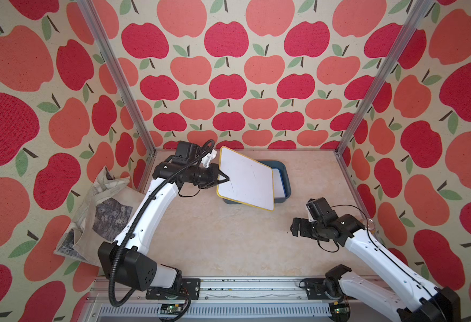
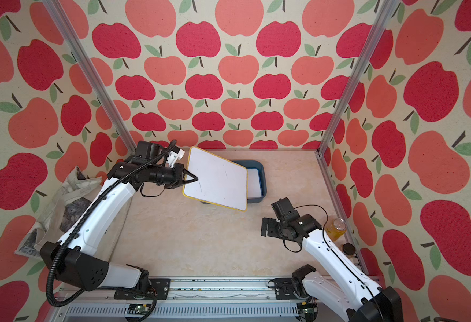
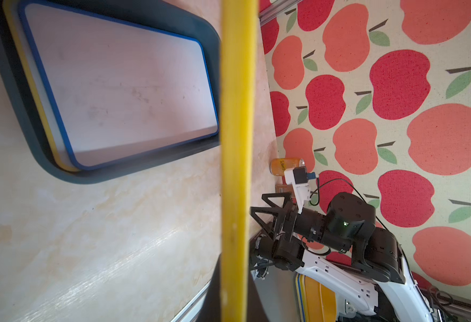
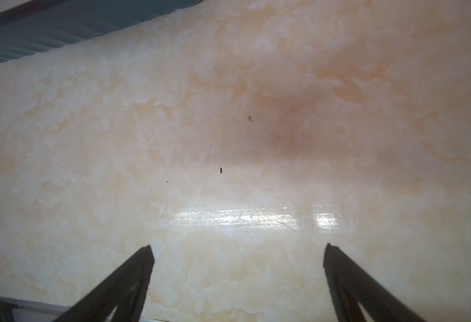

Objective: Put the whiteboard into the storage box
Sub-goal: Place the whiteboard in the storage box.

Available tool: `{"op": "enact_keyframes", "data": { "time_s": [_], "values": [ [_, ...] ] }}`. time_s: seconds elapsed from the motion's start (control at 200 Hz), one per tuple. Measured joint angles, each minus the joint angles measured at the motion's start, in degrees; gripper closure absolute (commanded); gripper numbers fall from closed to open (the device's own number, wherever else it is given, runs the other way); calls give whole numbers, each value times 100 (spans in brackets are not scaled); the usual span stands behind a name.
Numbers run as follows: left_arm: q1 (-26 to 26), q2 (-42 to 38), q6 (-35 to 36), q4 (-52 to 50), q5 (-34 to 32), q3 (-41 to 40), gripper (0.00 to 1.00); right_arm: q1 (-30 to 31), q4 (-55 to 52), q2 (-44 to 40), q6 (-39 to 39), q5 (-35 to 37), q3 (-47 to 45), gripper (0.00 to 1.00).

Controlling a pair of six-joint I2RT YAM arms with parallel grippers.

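Note:
A whiteboard (image 1: 245, 178) with a yellow frame hangs tilted over the storage box (image 1: 284, 178), covering most of it in both top views. My left gripper (image 1: 224, 178) is shut on the middle of its left edge. In the left wrist view the yellow edge (image 3: 238, 139) runs straight out from between the two dark fingers (image 3: 214, 295). The dark blue-grey storage box (image 3: 19, 111) holds a blue-framed whiteboard (image 3: 122, 92) lying on a yellow-framed one (image 3: 47, 133). My right gripper (image 1: 295, 227) is open over bare table, right of the box, with nothing between its fingertips (image 4: 148, 251).
A crumpled printed cloth bag (image 1: 103, 212) lies against the left wall. An orange can (image 2: 336, 228) and a small dark lid (image 2: 348, 249) stand by the right wall behind the right arm. Aluminium posts (image 1: 340, 150) mark the back corners. A metal rail (image 1: 242, 290) runs along the front.

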Motion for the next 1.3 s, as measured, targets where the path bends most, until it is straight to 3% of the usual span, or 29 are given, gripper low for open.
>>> {"op": "enact_keyframes", "data": {
  "time_s": [0.475, 0.71, 1.301],
  "values": [
    [72, 544, -11, 446, -232, 437, 100, 0, -98, -153, 83, 85, -105, 1],
    [70, 1158, -358, 824, -205, 476, 100, 0, -76, -109, 83, 85, -184, 1],
    [-332, 2223, -619, 1134, -177, 997, 100, 0, 50, -186, 299, -85, -337, 1]
  ]
}}
